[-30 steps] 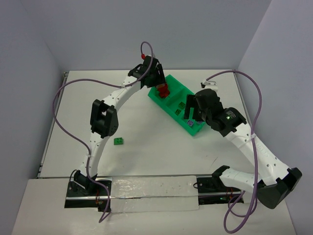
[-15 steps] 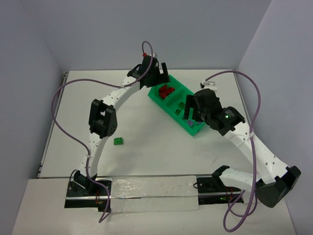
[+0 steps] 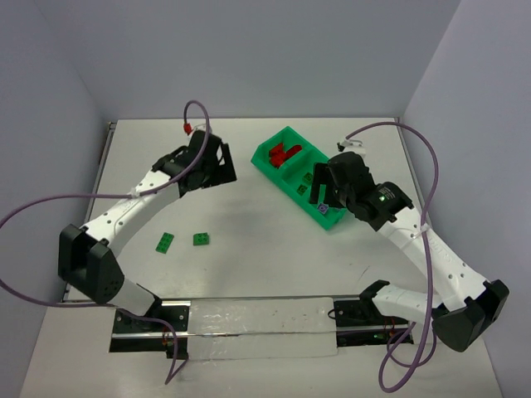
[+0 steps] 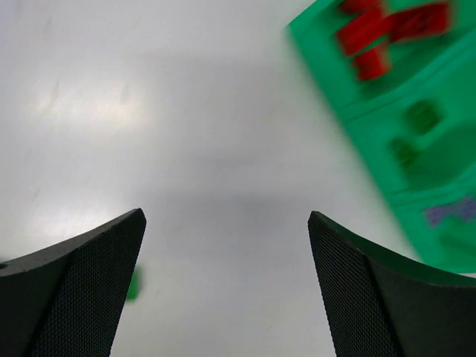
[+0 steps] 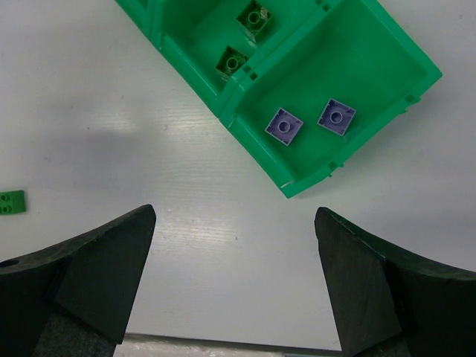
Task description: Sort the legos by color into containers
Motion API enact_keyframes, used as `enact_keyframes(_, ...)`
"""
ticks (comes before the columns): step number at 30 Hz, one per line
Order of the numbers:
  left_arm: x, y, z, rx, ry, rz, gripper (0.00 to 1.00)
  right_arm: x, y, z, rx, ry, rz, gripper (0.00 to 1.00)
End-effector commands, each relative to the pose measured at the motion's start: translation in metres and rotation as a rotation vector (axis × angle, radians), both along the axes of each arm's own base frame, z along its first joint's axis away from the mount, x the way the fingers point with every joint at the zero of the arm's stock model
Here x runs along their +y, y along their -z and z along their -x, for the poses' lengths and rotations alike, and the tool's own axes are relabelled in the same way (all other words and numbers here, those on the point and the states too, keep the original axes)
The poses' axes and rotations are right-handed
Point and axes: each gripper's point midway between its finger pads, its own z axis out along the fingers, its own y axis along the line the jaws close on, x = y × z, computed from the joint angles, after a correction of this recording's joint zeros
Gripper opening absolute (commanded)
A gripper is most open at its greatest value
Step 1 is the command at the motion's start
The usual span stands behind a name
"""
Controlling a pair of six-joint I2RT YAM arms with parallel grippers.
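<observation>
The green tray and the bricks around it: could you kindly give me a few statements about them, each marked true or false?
1. Two purple bricks lie in an end compartment of the tray. True.
2. The left pincer grips a red brick. False: it is open and empty; the red bricks lie in the tray.
3. Two loose green bricks lie on the table. True.
4. The tray's middle compartment holds red bricks. False: it holds two sorted green bricks.
5. The right pincer is shut. False: it is open.
</observation>
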Motion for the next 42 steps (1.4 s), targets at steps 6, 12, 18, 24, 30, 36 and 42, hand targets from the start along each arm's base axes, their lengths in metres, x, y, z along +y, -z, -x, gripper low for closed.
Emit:
enact_keyframes(6,0.069,0.079,0.097,0.277,-0.242,-0.095,0.99,0.012,-0.005,-0.007,-0.042,-0.033,-0.048,0.95)
enact_keyframes(12,0.066,0.110,0.126,0.436,-0.456,0.013,0.99,0.010,-0.008,-0.005,-0.049,-0.028,-0.044,0.95)
enact_keyframes(18,0.068,0.119,0.134,0.506,-0.664,0.053,0.99,0.008,-0.010,-0.003,-0.056,-0.024,-0.047,0.95)
enact_keyframes(24,0.060,0.126,0.125,0.532,-0.790,0.146,0.91,0.007,-0.012,-0.002,-0.058,-0.026,-0.043,0.95)
enact_keyframes(30,0.061,0.148,0.116,0.543,-0.879,0.187,0.88,0.005,-0.013,-0.001,-0.062,-0.030,-0.034,0.95)
enact_keyframes(36,0.068,0.154,0.105,0.505,-0.943,0.210,0.86,0.001,-0.013,0.000,-0.065,-0.019,-0.024,0.95)
enact_keyframes(42,0.065,0.176,0.112,0.559,-0.962,0.241,0.83,0.000,-0.011,-0.001,-0.061,-0.018,-0.014,0.95)
